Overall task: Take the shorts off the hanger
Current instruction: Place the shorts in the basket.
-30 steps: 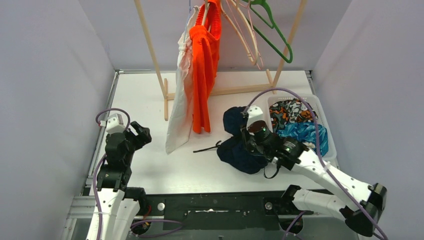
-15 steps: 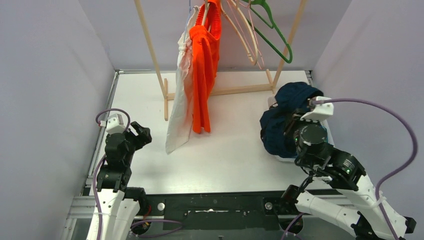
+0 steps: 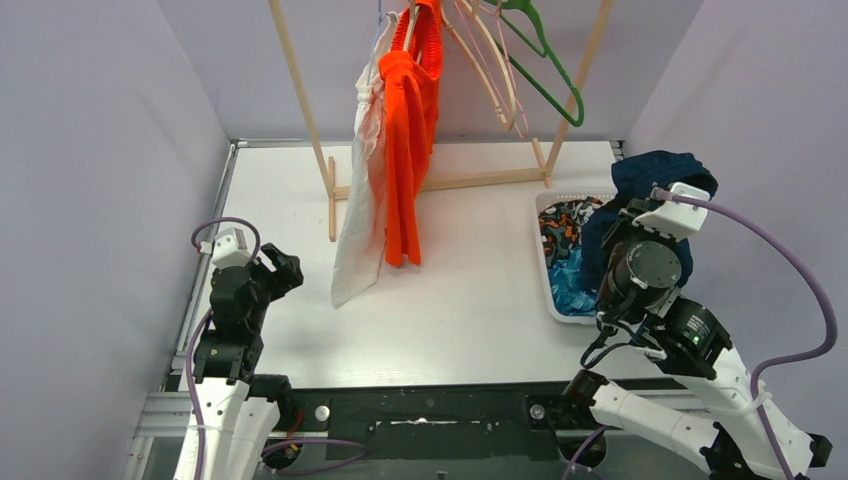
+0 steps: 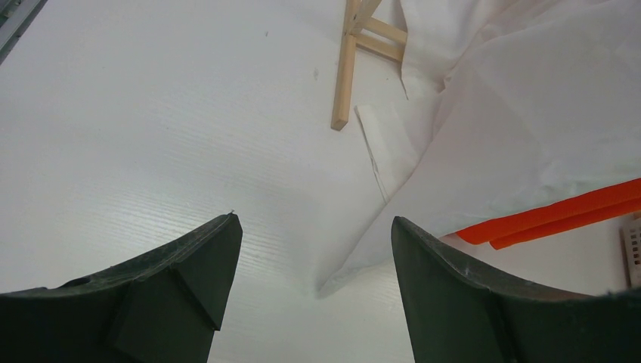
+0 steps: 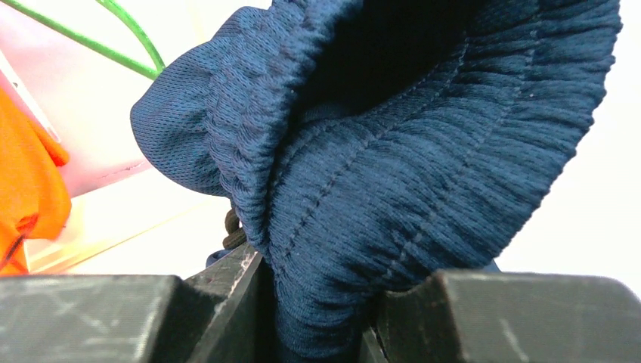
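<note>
Right fingers (image 5: 431,314): clamped on a thick fold of the navy shorts (image 5: 393,151). The ribbed cloth bulges up between them and fills the wrist view.
Navy shorts: held in the air, bunched around the right fingers, free of any hanger.
Under the right fingers: a basket (image 3: 547,262) on the counter (image 3: 460,300). The navy bundle is over its far right part and does not seem to touch it.
In the basket: the camouflage pair (image 3: 566,222) at the far end and the blue pair (image 3: 566,288) at the near end.
Far to the left of the right fingers: the rack (image 3: 300,100), with the orange pair (image 3: 405,150) and the white pair (image 3: 358,230) hanging side by side.
Beside the orange pair: bare hangers, a green one (image 3: 545,72) and some pale ones (image 3: 490,70).
Left fingers (image 4: 189,280): apart, nothing between them, above bare counter.
Ahead of the left fingers: a foot of the rack, and to the right of it the low corner of the white pair. I cannot tell if this corner touches the counter.
Done: three pairs of five are off their hangers. Two lie in the basket and the navy one is in the grip.
Left to do: I think the navy pair must be dropped in the basket. Then the orange and the white pairs must come off their hangers.
Progress: I judge a little past the middle.
</note>
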Tool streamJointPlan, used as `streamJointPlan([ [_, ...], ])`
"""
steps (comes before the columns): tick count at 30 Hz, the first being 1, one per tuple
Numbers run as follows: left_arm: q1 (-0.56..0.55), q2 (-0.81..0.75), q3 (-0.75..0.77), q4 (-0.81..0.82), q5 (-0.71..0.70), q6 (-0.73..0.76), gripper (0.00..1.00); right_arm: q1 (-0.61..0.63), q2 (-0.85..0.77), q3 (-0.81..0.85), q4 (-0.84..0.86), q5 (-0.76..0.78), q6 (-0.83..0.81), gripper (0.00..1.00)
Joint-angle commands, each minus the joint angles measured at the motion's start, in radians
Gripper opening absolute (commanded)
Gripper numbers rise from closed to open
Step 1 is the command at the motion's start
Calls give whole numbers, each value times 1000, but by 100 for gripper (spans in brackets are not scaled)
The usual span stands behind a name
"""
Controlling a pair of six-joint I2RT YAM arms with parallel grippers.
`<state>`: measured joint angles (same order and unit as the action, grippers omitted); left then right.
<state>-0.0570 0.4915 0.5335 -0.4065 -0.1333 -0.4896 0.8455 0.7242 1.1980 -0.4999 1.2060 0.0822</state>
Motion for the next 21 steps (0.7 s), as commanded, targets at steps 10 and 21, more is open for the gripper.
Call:
streamJointPlan([
  [10, 5, -15, 9, 65, 14, 13, 72, -715, 241, -4, 24, -733, 184, 0],
  [21, 6, -13, 10, 63, 7, 12, 72, -1010, 502, 342, -66, -1136, 248, 0],
])
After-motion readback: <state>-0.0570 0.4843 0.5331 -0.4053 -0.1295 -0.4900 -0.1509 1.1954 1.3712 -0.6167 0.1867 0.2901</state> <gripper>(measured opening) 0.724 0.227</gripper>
